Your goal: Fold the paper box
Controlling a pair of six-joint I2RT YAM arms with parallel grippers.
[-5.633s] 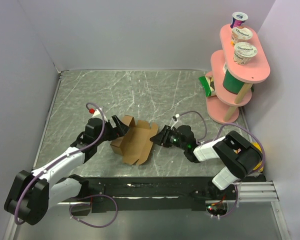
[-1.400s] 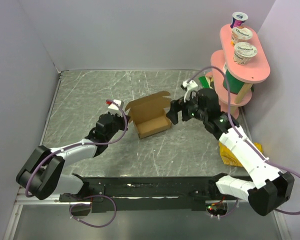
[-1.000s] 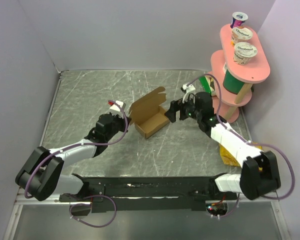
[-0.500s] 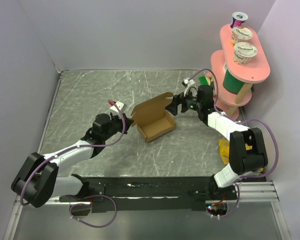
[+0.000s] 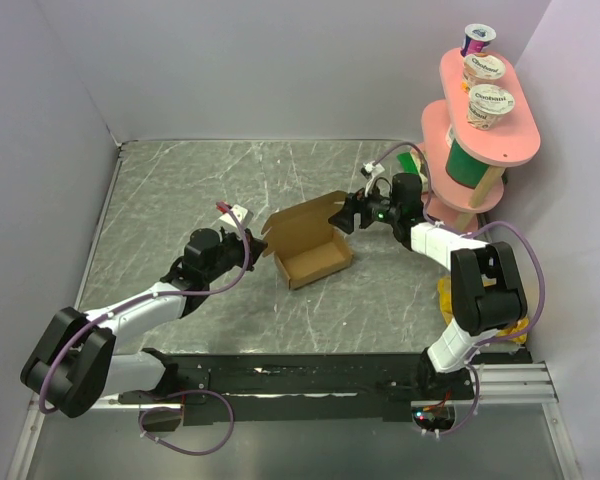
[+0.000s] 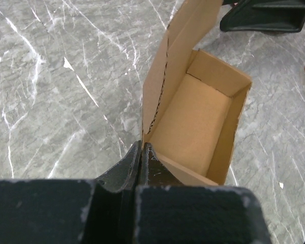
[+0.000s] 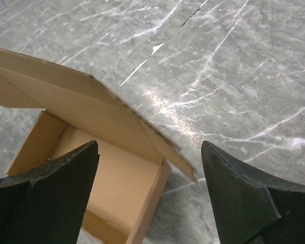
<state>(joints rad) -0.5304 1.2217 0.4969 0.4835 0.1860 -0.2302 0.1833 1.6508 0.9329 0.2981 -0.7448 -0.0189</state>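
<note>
**A:** How far is the folding judged to have got?

**B:** The plain brown cardboard paper box [image 5: 315,262] is seen already raised into an open tray. Four walls are stood up around a bare floor, and nothing is lying inside. The lid flap [image 5: 302,220] is stood up along the 12 o'clock side and has not yet been brought down. What is left, it is judged, is for the lid to be lowered over the tray and its front edge and tabs to be tucked in. Whether the side tabs are locked cannot be told.

**A:** Where is the box placed?

**B:** It is set flat on its base near the middle of the grey marbled desk [image 5: 180,190].

**A:** And relative to the hands?

**B:** The left hand [image 5: 248,250] is found at 9 o'clock of the box. Its fingers are closed together, with the tips set against the corner where lid and side wall meet. Whether a sliver of cardboard is pinched between them cannot be told. The right hand [image 5: 348,212] is found at about 2 o'clock of the box, spread wide with nothing held. In its wrist view the lid's free corner is framed between the two fingers and touched by neither.
</note>
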